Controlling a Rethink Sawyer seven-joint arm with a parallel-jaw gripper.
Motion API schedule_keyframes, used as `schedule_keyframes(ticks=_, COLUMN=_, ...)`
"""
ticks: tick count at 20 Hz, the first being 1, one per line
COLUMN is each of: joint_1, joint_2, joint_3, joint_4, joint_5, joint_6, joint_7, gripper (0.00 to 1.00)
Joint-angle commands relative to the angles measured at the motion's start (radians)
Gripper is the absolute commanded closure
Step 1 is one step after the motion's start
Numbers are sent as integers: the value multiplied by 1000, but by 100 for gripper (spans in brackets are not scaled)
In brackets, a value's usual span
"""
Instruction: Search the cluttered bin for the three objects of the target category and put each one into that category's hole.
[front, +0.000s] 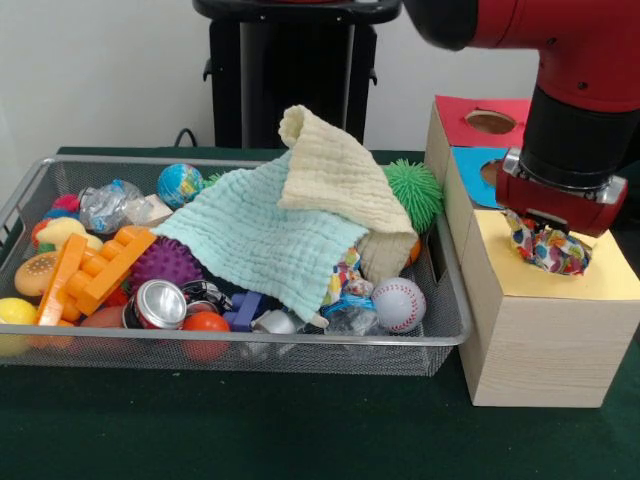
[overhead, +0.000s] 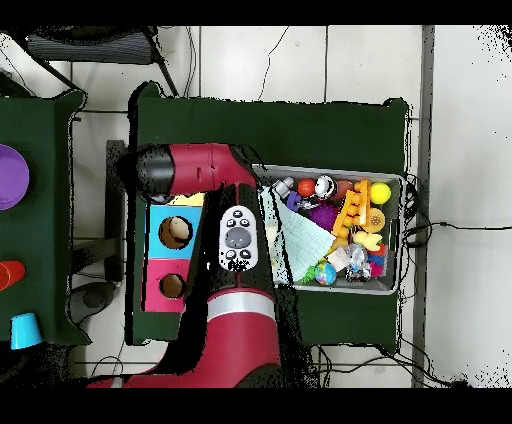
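My gripper (front: 546, 236) hangs over the yellow top of the wooden box (front: 530, 345) at the right, shut on a crumpled, colourful wrapper (front: 550, 250) that touches the yellow surface. The wrapper hides any hole in the yellow section. Behind it are the blue section with its hole (front: 492, 172) and the red section with its hole (front: 490, 122). The wire bin (front: 250, 342) at the left holds the clutter. In the overhead view my arm (overhead: 237, 240) covers the gripper and the yellow section, while the blue hole (overhead: 175, 232) and the red hole (overhead: 171, 287) show.
A teal cloth (front: 270, 235) and a cream cloth (front: 335, 175) drape over the bin's middle. Around them lie a baseball (front: 398, 303), a green spiky ball (front: 415, 190), a can (front: 160, 303), a purple spiky ball (front: 165, 260), an orange toy (front: 100, 270) and a globe ball (front: 180, 184).
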Motion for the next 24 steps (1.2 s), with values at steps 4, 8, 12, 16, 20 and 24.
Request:
schedule_keyframes(ticks=4, joint_1=-75, joint_2=145, joint_3=179, joint_4=92, joint_5=-10, joint_6=183, joint_7=-159, gripper=100)
schedule_keyframes(ticks=8, joint_1=-92, joint_2=169, joint_3=204, joint_4=99, joint_5=-11, joint_6=202, joint_7=-156, gripper=100)
schedule_keyframes(ticks=12, joint_1=-107, joint_2=188, joint_3=227, joint_4=103, joint_5=-13, joint_6=203, joint_7=-157, gripper=100)
schedule_keyframes(ticks=16, joint_1=-106, joint_2=200, joint_3=230, joint_4=98, joint_5=-33, joint_6=213, joint_7=-162, gripper=100)
schedule_keyframes(ticks=20, joint_1=-103, joint_2=191, joint_3=220, joint_4=123, joint_5=-53, joint_6=132, joint_7=-141, gripper=100)
schedule_keyframes(ticks=24, joint_1=-92, joint_2=110, joint_3=196, joint_4=167, joint_5=-71, joint_6=75, joint_7=-117, gripper=100)
